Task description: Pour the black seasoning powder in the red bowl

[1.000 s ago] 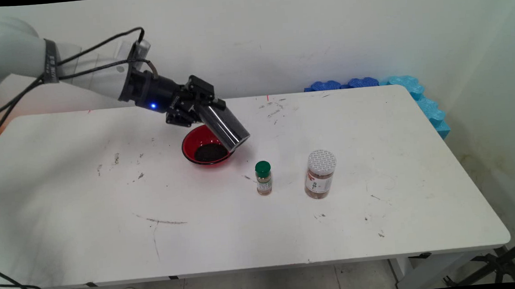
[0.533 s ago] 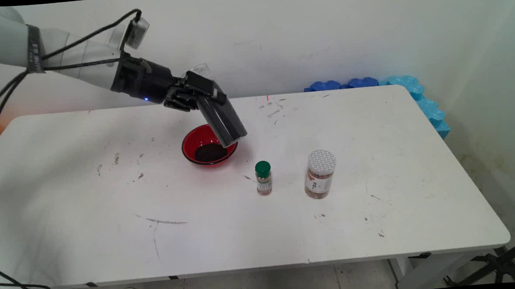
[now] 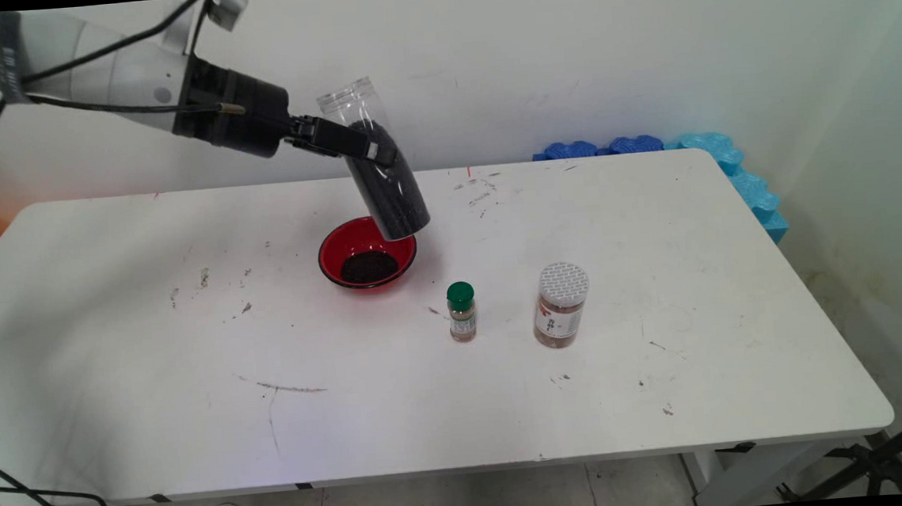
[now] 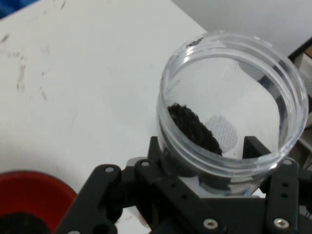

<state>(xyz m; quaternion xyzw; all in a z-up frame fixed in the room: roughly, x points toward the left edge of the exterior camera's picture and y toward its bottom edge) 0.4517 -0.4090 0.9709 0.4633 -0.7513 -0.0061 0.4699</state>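
Observation:
My gripper (image 3: pixel 369 154) is shut on a clear plastic jar (image 3: pixel 377 163) partly filled with dark grains. The jar hangs above the table, nearly upright and tilted a little, open mouth up and to the left. Its base hovers over the far right rim of a red bowl (image 3: pixel 342 247) that holds a heap of the same dark grains. In the hand view the jar's open mouth (image 4: pixel 233 102) fills the right half, dark grains show inside it, and the red bowl (image 4: pixel 34 192) sits at the lower left corner.
A small spice bottle with a green cap (image 3: pixel 461 312) and a larger jar with a white lid (image 3: pixel 560 305) stand on the white table (image 3: pixel 152 401) to the right of the bowl. Blue foam pieces (image 3: pixel 730 162) lie at the far right corner.
The arm has risen and turned the jar from mouth-down over the bowl towards upright, so its open mouth now points up and its base hangs over the bowl's rim.

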